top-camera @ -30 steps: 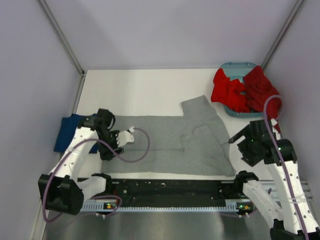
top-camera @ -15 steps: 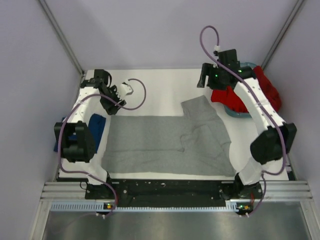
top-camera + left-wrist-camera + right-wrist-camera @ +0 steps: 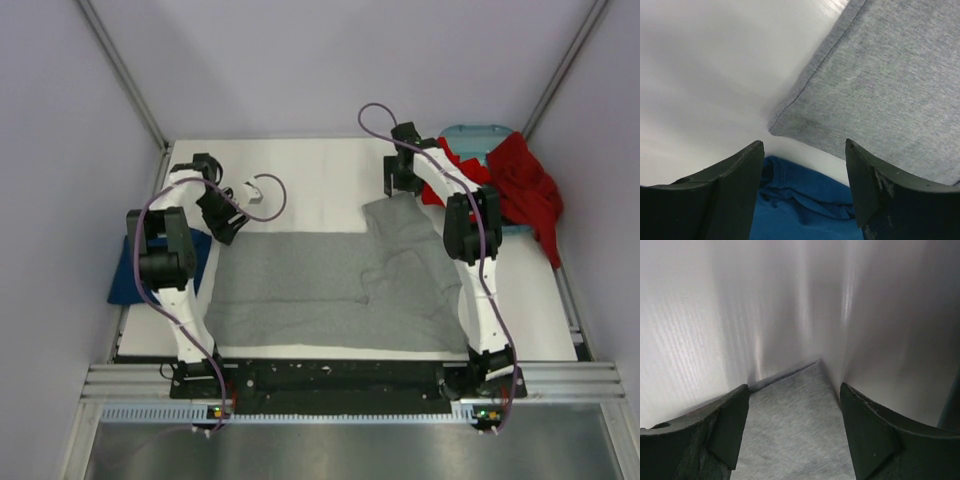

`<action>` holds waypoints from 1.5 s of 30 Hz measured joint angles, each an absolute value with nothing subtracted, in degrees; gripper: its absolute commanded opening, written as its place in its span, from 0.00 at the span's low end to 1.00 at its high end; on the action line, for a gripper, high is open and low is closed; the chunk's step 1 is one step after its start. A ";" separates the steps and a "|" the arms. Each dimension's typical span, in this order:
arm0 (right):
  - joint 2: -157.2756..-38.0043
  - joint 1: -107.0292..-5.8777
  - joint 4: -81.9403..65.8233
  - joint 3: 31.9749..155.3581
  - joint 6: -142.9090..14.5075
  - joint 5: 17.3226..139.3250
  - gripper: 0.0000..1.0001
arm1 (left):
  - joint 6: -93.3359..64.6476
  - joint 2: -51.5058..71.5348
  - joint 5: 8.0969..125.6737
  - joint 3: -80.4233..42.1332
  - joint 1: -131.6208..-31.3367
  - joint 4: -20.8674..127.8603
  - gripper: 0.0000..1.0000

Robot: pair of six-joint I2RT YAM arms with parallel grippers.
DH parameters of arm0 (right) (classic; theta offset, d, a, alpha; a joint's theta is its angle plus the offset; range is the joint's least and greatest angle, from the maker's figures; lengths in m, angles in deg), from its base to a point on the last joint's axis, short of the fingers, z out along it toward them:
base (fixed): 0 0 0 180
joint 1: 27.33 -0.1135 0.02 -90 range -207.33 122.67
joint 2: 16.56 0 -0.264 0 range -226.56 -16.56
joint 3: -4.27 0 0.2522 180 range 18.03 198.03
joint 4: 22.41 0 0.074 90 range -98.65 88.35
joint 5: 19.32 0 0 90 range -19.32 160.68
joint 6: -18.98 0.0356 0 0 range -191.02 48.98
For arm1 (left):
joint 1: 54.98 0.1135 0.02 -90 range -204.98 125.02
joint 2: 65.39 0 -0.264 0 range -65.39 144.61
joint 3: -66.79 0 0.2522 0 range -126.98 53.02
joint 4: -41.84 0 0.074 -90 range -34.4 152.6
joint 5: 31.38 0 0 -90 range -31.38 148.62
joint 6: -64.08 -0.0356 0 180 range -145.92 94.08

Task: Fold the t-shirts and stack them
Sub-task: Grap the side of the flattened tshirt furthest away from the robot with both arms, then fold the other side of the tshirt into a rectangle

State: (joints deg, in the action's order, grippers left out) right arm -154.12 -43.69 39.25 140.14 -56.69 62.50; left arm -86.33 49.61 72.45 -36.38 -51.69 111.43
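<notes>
Our left pincer (image 3: 805, 145) and right pincer (image 3: 794, 387) hang open, empty, over corners of the grey shirt (image 3: 330, 285). Closing high, we could miss them.

- You have a white worktop (image 3: 300, 170) beneath both sets of jaws; ahead of the right jaws it lies bare, streaked with soft glare.
- Pale lilac-grey walls (image 3: 330, 60) close it in beyond the jaws and to either side of them.
- A grey metal left post (image 3: 121, 70) slants up beyond the left jaws, and a matching right post (image 3: 566, 65) beyond the right jaws.
- Behind the jaws, towards you, a black rail (image 3: 340, 378) edges the worktop, then a ribbed aluminium strip (image 3: 330, 410), then a brushed metal floor plate (image 3: 330, 450).
- The light is even and soft.
</notes>
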 measured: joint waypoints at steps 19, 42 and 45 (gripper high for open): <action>-155.80 -42.29 38.98 140.75 -57.41 67.72 0.00 | -88.90 58.64 75.79 -45.21 -51.03 117.12 0.00; -91.95 -46.22 37.15 85.58 -50.55 76.68 0.00 | -91.02 19.47 71.20 -8.75 -51.76 103.08 0.00; -83.63 -46.22 37.91 77.52 -47.92 77.73 0.00 | -92.58 16.74 70.68 -7.25 -51.76 103.26 0.00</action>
State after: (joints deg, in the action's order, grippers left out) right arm -83.63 -46.22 37.91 77.52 -47.92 77.73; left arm -92.58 16.74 70.68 -7.25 -51.76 103.26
